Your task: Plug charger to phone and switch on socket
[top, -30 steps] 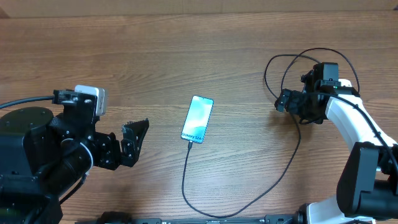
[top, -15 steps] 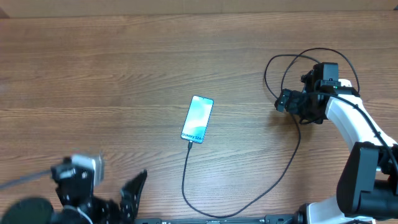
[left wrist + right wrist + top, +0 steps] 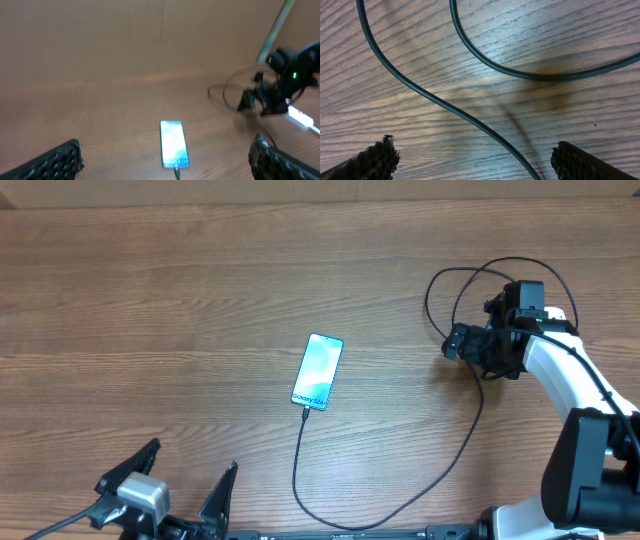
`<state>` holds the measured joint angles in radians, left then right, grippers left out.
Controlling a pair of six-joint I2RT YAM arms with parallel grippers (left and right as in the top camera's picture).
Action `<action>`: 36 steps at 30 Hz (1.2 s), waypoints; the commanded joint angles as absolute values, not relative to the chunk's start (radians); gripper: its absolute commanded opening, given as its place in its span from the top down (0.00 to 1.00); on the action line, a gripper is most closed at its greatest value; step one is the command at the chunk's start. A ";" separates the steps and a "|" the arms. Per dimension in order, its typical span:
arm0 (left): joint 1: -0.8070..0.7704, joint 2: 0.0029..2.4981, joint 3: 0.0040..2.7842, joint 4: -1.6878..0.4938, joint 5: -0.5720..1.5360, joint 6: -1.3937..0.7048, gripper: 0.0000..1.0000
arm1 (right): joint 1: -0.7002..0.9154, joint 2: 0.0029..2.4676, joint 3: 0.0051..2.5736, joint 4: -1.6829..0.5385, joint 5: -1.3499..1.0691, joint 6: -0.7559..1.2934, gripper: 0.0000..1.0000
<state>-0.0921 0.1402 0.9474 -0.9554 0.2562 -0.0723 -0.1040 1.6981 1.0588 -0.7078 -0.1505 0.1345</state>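
Your phone (image 3: 318, 371) lies flat on the counter (image 3: 180, 280), ahead of the left claw (image 3: 194, 454) and centred between its fingers in the wrist view. The black cable (image 3: 297, 460) meets the phone's end nearest that claw, but the joint is too small to judge how deep it sits. The left claw gapes wide and empty, its arm cut off by the frame's bottom edge. The cable curves away to loops beneath the right claw (image 3: 475, 160). That claw is also spread wide and grips nothing, with one strand running on the wood between its fingers.
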 commanded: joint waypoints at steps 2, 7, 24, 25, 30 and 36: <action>-0.090 0.061 0.864 -0.816 0.243 -0.075 0.00 | -0.102 1.685 1.054 -0.704 -0.151 0.137 0.00; -0.089 0.006 0.753 -0.521 0.194 -0.074 0.00 | -0.102 1.685 1.054 -0.704 -0.151 0.137 0.00; -0.085 0.004 0.266 0.430 0.154 -0.075 0.00 | -0.102 1.685 1.054 -0.704 -0.151 0.137 0.00; -0.086 0.004 0.239 0.443 0.153 -0.075 0.00 | -0.102 1.685 1.054 -0.704 -0.151 0.137 0.00; -0.086 0.004 0.145 0.446 0.133 -0.075 0.00 | -0.102 1.685 1.054 -0.704 -0.151 0.137 0.00; -0.086 0.004 0.039 0.446 0.098 -0.075 0.00 | -0.102 1.685 1.054 -0.704 -0.151 0.137 0.00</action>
